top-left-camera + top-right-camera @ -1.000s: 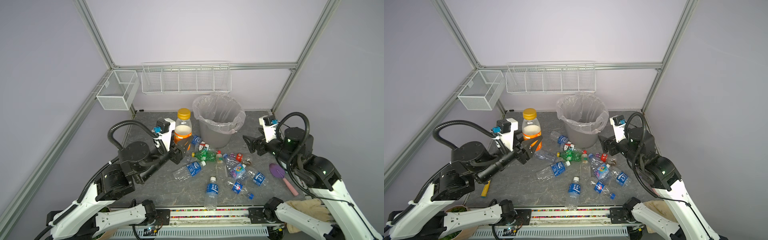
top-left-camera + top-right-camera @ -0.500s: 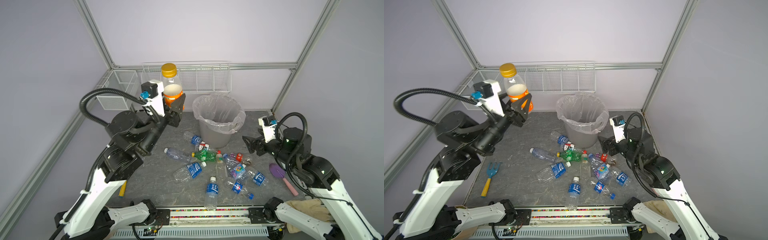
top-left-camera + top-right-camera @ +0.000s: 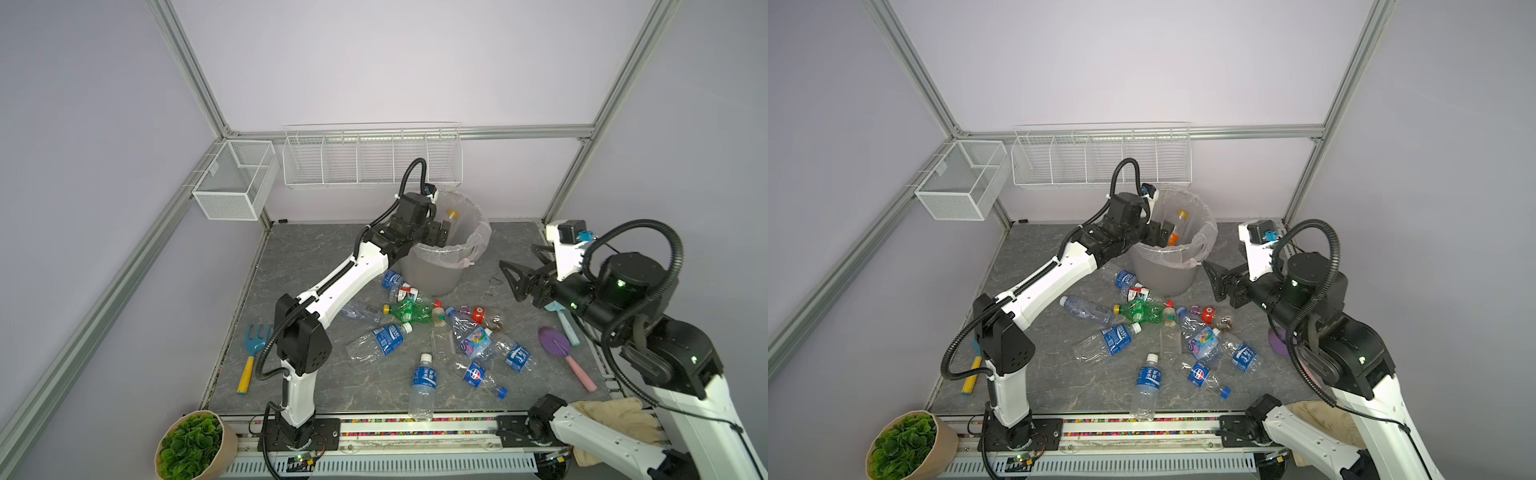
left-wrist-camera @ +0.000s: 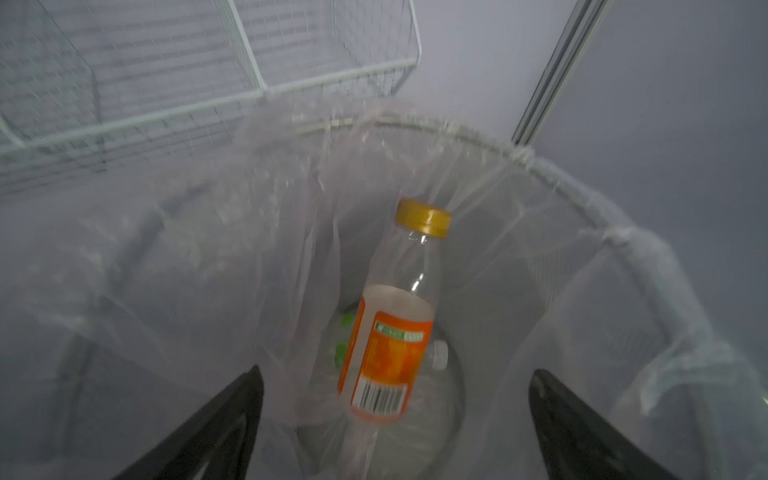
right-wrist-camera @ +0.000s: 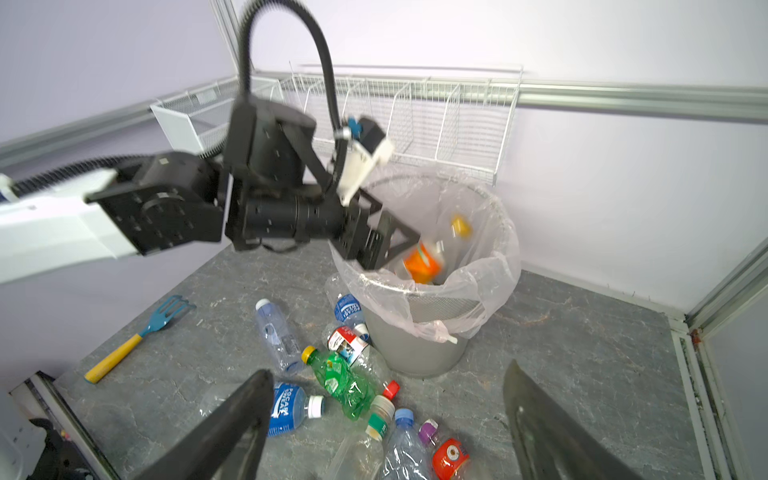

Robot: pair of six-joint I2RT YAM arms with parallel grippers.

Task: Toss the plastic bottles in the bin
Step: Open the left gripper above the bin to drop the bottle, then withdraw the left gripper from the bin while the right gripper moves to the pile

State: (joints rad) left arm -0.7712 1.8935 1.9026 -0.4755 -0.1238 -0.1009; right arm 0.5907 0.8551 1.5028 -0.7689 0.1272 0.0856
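Observation:
The bin (image 3: 428, 278) (image 3: 1163, 278) stands at the back of the table, lined with a clear bag. My left gripper (image 3: 442, 232) (image 4: 395, 372) hangs open over its near rim. Below the jaws, an orange-labelled bottle (image 4: 390, 332) (image 5: 424, 262) with a yellow cap is inside the bin, free of the fingers. Several plastic bottles lie on the table in front of the bin, among them a green one (image 3: 409, 311) (image 5: 340, 382) and a blue-labelled one (image 3: 388, 338). My right gripper (image 3: 519, 262) (image 5: 386, 370) hovers open and empty to the right of the bin, above the pile.
White wire baskets (image 3: 372, 156) hang on the back wall, and a mesh one (image 3: 235, 178) at the left corner. A blue rake (image 3: 251, 353) lies at the left. A purple spade (image 3: 557, 345) lies at the right. A potted plant (image 3: 191, 444) and a cloth (image 3: 615, 419) sit at the front.
My left arm lifted the orange-labelled bottle from the table, swung it over the bin and opened; the bottle dropped in. The right arm has moved a little to the right.

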